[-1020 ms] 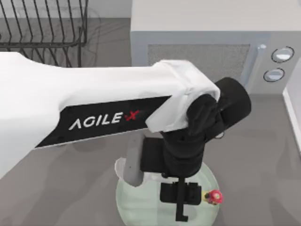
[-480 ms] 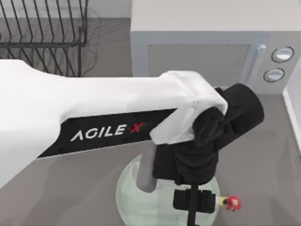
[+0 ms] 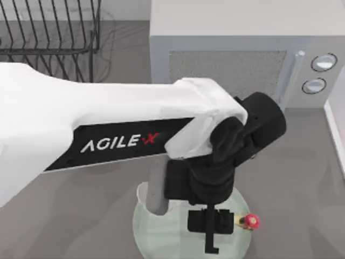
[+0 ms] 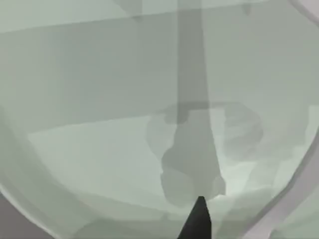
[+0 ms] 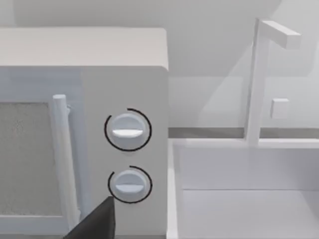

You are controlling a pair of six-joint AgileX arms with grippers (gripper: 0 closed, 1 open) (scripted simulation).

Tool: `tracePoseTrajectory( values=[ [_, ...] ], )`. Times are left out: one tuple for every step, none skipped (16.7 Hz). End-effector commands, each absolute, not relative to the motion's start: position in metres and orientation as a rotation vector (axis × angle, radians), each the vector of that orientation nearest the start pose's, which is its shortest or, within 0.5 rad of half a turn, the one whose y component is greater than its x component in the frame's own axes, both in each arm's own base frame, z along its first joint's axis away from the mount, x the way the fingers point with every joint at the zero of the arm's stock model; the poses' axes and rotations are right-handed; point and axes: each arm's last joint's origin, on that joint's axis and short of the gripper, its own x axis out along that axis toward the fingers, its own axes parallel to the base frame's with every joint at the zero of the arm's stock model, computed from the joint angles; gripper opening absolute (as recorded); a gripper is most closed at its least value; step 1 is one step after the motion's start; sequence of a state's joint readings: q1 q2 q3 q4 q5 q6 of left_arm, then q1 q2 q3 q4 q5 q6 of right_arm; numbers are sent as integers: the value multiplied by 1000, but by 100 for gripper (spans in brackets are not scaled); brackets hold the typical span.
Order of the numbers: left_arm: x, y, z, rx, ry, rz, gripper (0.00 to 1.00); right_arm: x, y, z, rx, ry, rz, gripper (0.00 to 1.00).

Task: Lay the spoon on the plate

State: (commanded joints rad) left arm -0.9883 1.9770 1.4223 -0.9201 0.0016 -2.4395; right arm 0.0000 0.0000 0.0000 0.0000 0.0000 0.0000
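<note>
Left gripper: the left gripper [image 3: 211, 240] hangs over the near middle of the table, above the plate, at the end of the white AgileX arm that reaches in from the left. It looks clenched on the spoon's handle, though the wrist hides the contact from above.
Dish rack: the dish rack [image 3: 48, 32] stands far left, well apart from the work.
Spoon: the spoon [image 3: 251, 220] lies crosswise under the gripper. A pale rounded end that I take for its bowl pokes out on the left, and the pink-red knob sticks out on the right, over the plate's right edge. The left wrist view shows a long shadow on the glaze, so I judge the spoon to be held clear of the plate, not resting on it.
Plate: the plate [image 3: 156, 237] is pale green, in the near middle, directly beneath the gripper.
Risk, overhang: the knob sits at the rim, so a release here could leave the handle tipping off the right edge.
Risk, drop: letting go from a height could make the spoon bounce or skid on the glossy surface.
Risk, descent: pressing down too far could push the dark fingertip [image 4: 199, 219] into the plate and shove it.
Microwave: the microwave [image 3: 226, 65] is at the far right, untouched.
Right gripper: the right gripper [image 5: 97, 224] is parked to the right, facing the microwave dials.
</note>
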Motion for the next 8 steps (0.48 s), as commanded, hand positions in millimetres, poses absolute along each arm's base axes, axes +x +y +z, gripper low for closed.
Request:
tracePoseTrajectory(
  values=[
    [214,-313,162,-1202,1259,1067,0,106,-1,160,0,0,0,100],
    [216,-310,157,-1194,1245,1087,0,106,-1,160,0,0,0,100],
    [217,-308,151,-1183,1234,1108,0,106,-1,160,0,0,0,100],
    [218,-306,145,-1169,1225,1129,0,106,-1,160,0,0,0,100],
    [218,-304,139,-1154,1219,1148,0,106,-1,160,0,0,0,100],
    [218,-302,134,-1144,1216,1161,0,106,-1,160,0,0,0,100],
    [218,-302,134,-1144,1216,1161,0,106,-1,160,0,0,0,100],
    [218,-302,134,-1144,1216,1161,0,106,-1,160,0,0,0,100]
  ],
)
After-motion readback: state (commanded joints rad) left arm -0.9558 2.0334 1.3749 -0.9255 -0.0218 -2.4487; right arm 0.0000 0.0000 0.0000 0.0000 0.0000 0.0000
